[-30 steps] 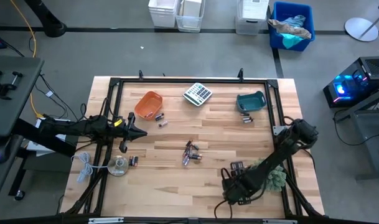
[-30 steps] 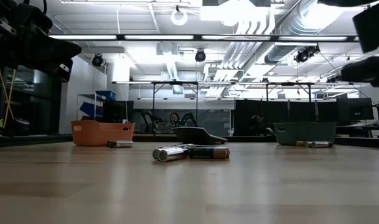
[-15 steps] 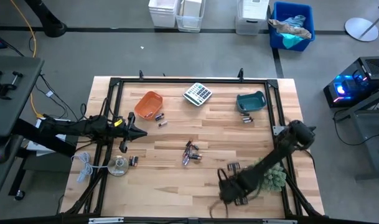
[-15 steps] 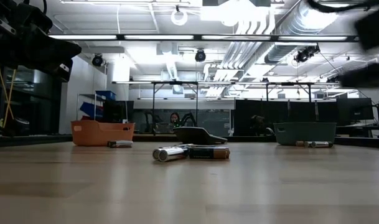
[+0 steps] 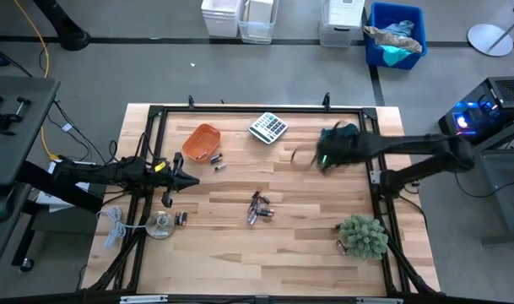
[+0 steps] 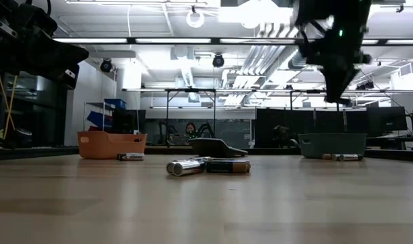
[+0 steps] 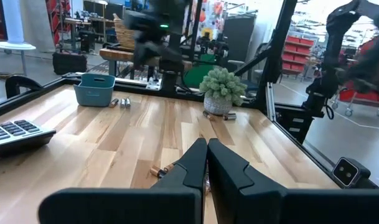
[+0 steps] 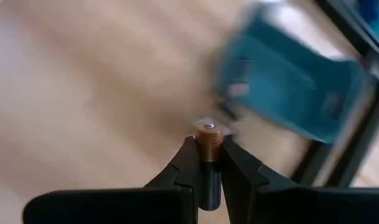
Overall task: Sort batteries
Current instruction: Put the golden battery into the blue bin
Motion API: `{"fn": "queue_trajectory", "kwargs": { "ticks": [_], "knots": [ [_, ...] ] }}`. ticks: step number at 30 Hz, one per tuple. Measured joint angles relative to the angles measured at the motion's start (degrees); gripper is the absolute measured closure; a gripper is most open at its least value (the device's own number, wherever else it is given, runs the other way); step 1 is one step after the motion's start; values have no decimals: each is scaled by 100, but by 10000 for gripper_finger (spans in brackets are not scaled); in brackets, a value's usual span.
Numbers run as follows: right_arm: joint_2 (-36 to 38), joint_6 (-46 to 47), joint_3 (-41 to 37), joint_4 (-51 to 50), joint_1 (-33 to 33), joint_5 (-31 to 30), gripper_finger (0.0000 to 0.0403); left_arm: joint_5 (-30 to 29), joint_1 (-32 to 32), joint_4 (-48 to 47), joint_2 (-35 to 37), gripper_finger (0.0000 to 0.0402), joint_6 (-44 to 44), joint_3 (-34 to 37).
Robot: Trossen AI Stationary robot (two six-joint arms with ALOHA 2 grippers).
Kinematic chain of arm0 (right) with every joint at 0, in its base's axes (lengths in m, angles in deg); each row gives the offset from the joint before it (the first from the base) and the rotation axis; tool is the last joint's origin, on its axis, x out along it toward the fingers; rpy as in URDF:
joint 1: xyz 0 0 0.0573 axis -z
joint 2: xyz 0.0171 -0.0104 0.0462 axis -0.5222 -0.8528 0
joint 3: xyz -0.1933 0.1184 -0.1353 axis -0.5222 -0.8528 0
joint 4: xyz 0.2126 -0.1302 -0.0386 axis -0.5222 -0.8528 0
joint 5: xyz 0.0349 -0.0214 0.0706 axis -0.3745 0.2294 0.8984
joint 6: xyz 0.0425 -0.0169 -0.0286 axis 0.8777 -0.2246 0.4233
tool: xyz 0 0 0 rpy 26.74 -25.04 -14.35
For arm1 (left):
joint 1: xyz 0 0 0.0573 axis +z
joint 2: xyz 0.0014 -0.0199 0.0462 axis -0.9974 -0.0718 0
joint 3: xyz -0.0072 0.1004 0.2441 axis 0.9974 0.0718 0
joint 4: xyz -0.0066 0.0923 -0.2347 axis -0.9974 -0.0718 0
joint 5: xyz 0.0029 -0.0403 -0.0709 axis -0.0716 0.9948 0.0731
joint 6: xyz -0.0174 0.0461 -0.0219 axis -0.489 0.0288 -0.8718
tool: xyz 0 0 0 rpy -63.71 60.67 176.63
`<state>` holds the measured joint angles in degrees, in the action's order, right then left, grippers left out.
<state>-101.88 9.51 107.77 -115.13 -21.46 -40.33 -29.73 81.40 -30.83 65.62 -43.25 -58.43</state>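
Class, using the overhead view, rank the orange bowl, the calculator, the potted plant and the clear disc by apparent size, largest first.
1. potted plant
2. orange bowl and calculator: look about alike, so I won't separate them
3. clear disc

Bright overhead ceiling lights; right wrist view motion-blurred, low view's foreground table soft.

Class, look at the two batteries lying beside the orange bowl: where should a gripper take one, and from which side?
Grip a battery across its round middle, coming straight down from above. It lies flat on the table, apart from the orange bowl.
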Motion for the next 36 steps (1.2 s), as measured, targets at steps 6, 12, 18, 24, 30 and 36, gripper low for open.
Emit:
{"fn": "queue_trajectory", "kwargs": {
  "ticks": [6,12,18,24,30,36],
  "knots": [
    [477,-151,-659,1095,1894,-125,370,0,1,0,0,396,0,1],
    [241,-213,-851,1909,2723,338,370,0,1,0,0,396,0,1],
    [121,-93,-849,2097,2922,440,265,0,1,0,0,396,1,0],
    [150,-222,-847,2205,2901,1166,189,0,1,0,0,396,0,0],
    [420,-209,-822,3937,1222,2566,191,0,1,0,0,396,0,0],
    [-390,-363,-827,4483,-1463,2273,197,0,1,1,0,396,0,0]
  ]
}}
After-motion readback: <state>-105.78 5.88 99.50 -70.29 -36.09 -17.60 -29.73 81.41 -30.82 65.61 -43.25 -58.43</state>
